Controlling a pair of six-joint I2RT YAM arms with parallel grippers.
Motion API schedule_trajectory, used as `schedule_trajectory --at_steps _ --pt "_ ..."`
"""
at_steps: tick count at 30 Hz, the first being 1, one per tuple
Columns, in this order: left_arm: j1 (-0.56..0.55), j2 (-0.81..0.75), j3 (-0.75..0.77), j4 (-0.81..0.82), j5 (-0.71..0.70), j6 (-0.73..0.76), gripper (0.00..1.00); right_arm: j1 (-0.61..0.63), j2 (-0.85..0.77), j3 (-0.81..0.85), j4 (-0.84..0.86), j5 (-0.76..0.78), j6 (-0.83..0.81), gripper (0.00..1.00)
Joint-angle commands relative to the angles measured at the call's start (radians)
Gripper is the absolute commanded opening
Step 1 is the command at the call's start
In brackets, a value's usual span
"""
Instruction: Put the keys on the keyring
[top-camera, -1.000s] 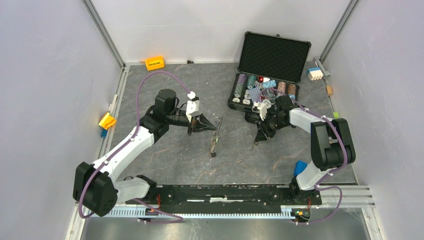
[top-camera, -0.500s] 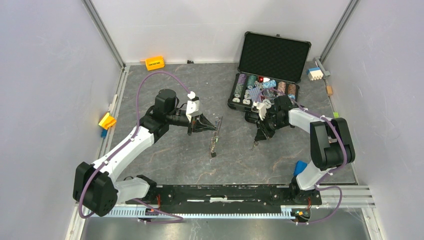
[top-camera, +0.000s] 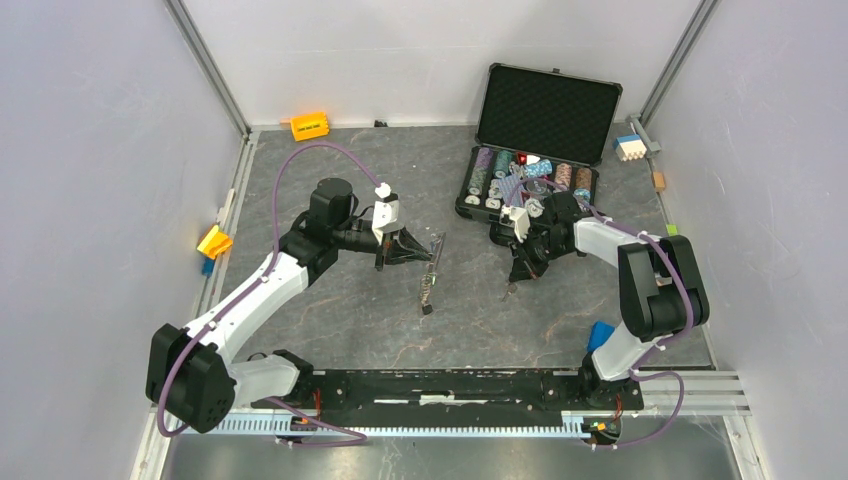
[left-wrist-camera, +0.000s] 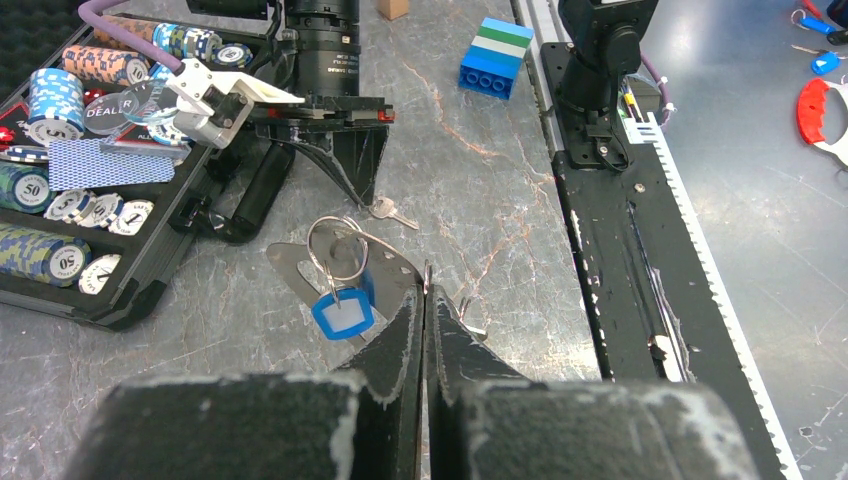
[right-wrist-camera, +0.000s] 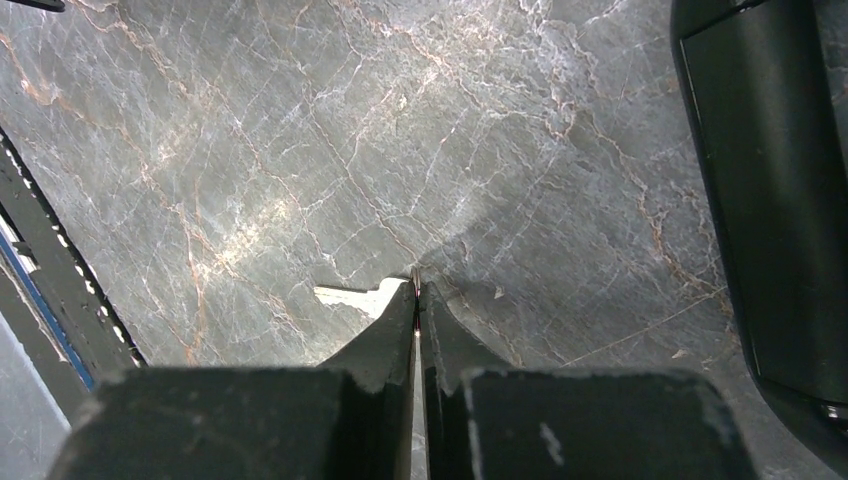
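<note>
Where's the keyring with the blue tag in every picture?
Top external: the keyring is mid-table, at the left gripper's tip.
Left wrist: the keyring is at the centre, just past that gripper's tip.
Right wrist: not in it.
Shared landmark: the grey marbled table, seen in all three.

The right hand presses its two dark fingers nearly together low over the grey, veined marble worktop, a thin bright sliver showing between the tips. A pale flat key juts out left of them. A black case fills the right edge; a black rail crosses lower left.
</note>
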Motion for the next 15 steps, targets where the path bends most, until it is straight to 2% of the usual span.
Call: schedule_trajectory --at_steps 1,4,8,15 --pt "0.008 -0.023 0.016 0.032 0.037 0.035 0.02 0.006 -0.010 0.003 0.021 -0.001 0.006 0.05" --pt "0.007 -0.022 0.017 0.031 0.037 0.035 0.02 0.006 -0.019 0.017 0.010 -0.013 -0.013 0.00" --pt "0.008 -0.020 0.016 0.035 0.029 0.029 0.02 0.006 -0.058 0.027 0.004 -0.054 -0.069 0.00" --pt "0.008 -0.008 0.011 0.109 -0.019 -0.067 0.02 0.006 -0.173 0.014 -0.032 -0.177 -0.222 0.00"
